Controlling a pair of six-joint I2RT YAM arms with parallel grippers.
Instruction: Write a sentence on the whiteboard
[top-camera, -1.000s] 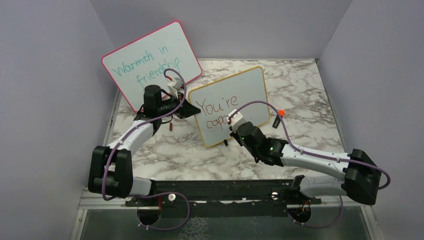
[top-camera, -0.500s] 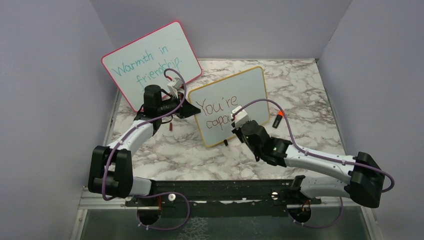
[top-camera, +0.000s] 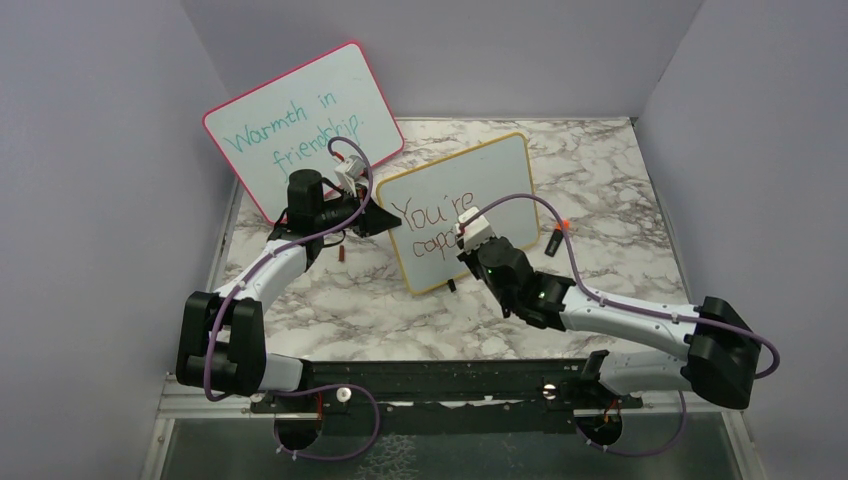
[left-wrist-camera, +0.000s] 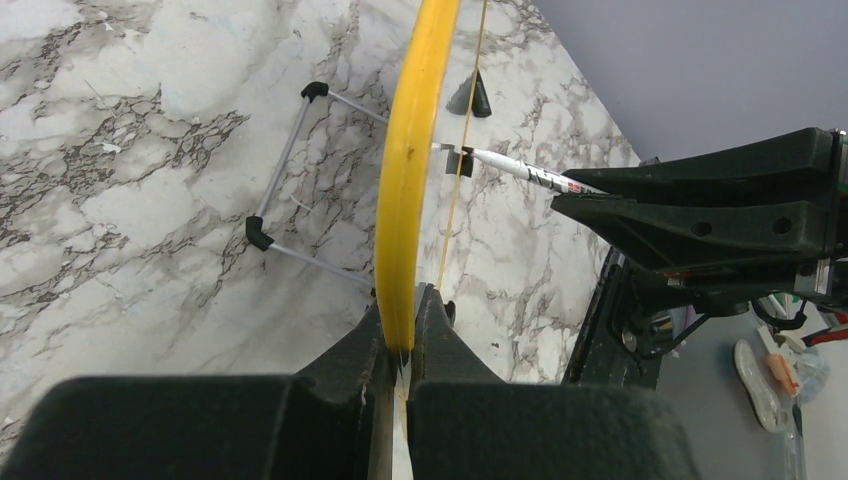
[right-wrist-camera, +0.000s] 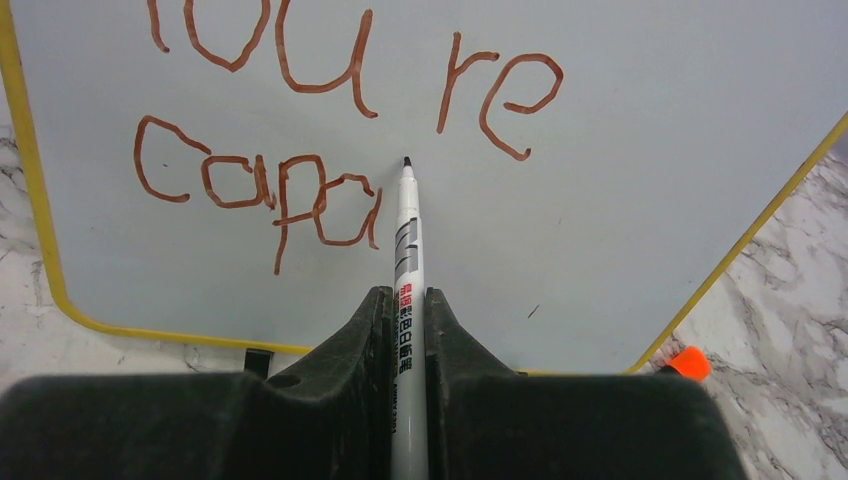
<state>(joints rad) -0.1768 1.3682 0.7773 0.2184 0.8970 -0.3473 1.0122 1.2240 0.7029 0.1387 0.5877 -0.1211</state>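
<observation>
**Marker (right-wrist-camera: 406, 230) tip at the whiteboard (right-wrist-camera: 640, 120)**

The right end effector (right-wrist-camera: 405, 300) grips the marker, its tip beside "capa" of the sentence (right-wrist-camera: 315, 90). The left end effector (left-wrist-camera: 402, 325) clamps the whiteboard's yellow edge — it stands mid-table (top-camera: 610, 170). Behind, a pink board (top-camera: 300, 110).

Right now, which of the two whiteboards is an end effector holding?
The smaller yellow-framed whiteboard: the left end effector pinches its edge. The pink-framed board behind is held by neither.
</observation>
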